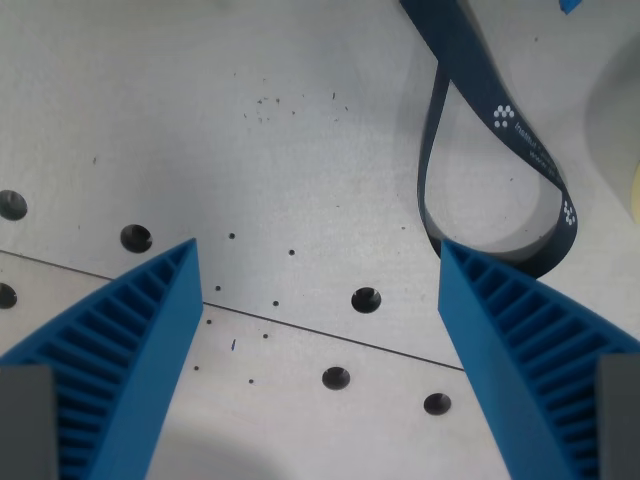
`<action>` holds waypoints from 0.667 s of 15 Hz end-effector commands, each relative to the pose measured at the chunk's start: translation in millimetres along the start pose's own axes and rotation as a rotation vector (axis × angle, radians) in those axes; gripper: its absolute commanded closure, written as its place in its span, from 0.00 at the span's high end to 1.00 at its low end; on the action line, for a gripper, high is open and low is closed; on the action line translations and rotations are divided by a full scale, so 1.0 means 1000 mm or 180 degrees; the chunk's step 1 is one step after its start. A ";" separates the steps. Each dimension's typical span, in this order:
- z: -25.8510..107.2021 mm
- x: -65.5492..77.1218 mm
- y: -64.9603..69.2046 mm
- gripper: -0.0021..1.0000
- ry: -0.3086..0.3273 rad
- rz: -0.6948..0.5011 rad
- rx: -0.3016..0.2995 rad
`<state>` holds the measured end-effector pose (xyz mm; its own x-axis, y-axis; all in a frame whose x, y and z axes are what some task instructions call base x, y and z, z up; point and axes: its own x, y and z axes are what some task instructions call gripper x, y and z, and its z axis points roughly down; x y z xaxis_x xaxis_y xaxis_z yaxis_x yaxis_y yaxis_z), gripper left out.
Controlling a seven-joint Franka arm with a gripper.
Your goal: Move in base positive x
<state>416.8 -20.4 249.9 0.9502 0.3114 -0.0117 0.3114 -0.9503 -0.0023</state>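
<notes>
My gripper [318,248] looks straight down at a pale metal tabletop [250,150]. Its two blue ribbed fingers [120,340] stand wide apart at the bottom corners, with nothing between them, so it is open. A dark blue strap [500,120] with white print loops across the surface at the wrist view's upper right. The loop's lower end runs behind the tip of the right-hand finger.
Several round screw holes [366,299] dot the plate, and a thin seam line [300,322] crosses it diagonally below the middle. A pale rounded object [620,110] sits at the right edge. A small blue corner [570,5] shows at the top right.
</notes>
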 end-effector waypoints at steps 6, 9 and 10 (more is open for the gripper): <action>-0.003 0.030 0.019 1.00 0.0015 0.0000 -0.0005; -0.002 0.045 0.028 1.00 0.0015 0.0000 -0.0005; -0.002 0.050 0.031 1.00 0.0015 0.0000 -0.0005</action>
<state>465.6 -28.8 251.6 0.9531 0.3023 0.0121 0.3022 -0.9532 0.0130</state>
